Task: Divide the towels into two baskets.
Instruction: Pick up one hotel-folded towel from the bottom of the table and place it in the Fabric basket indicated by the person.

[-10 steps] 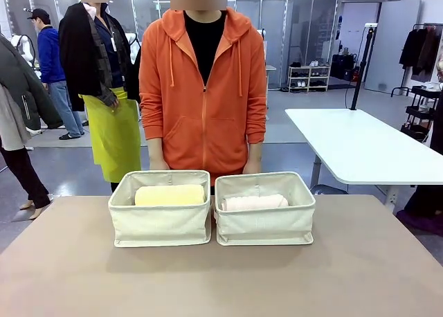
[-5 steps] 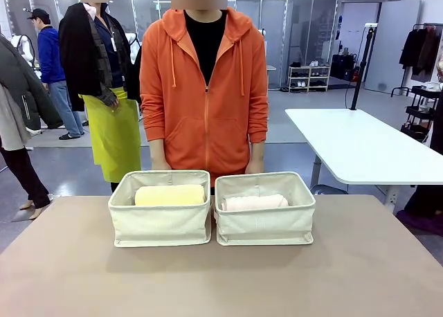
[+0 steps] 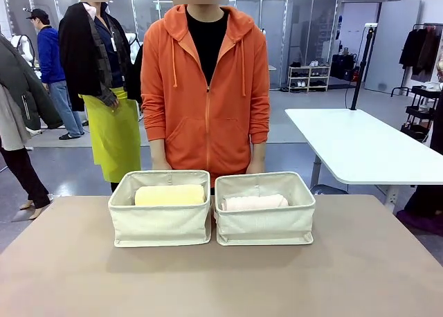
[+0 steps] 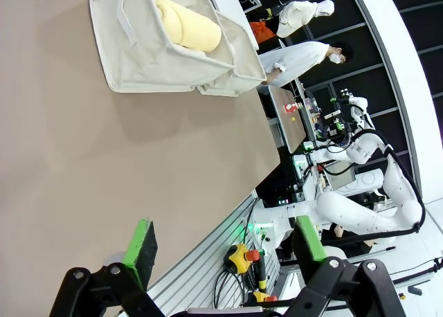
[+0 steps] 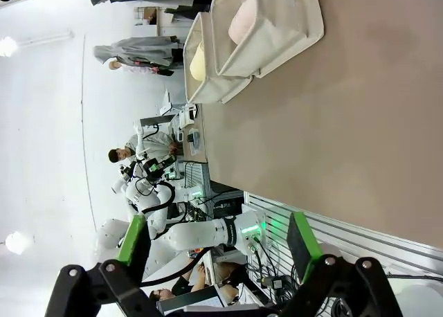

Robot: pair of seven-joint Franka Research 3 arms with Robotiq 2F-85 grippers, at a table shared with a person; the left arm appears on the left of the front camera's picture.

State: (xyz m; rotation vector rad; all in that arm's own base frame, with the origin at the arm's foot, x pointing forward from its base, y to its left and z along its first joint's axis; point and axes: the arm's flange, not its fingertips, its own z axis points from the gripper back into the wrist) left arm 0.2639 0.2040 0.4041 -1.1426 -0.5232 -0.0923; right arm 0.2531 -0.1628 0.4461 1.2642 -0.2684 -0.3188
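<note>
On the tan worktop (image 3: 221,275), the left cream canvas basket (image 3: 160,223) holds a rolled pale yellow terry towel (image 3: 169,195); the right cream canvas basket (image 3: 265,225) holds a pale pink one (image 3: 254,202). Both look soft, light, squashable; pinch mid-roll. Left hand (image 4: 220,246) and right hand (image 5: 218,239) gape empty.

L end effector (image 4: 225,244) is wide open w/ nothing between its green pads (image 4: 141,243), poised above the tabletop (image 4: 83,165) near its edge and touching nothing. R end effector (image 5: 218,241) is likewise spread wide and empty, pads (image 5: 131,238) apart, hanging off the tabletop's near edge. Person stands at the far side, arms straight down at the sides, hands low behind the baskets (image 3: 160,220) and mostly hidden by them.
</note>
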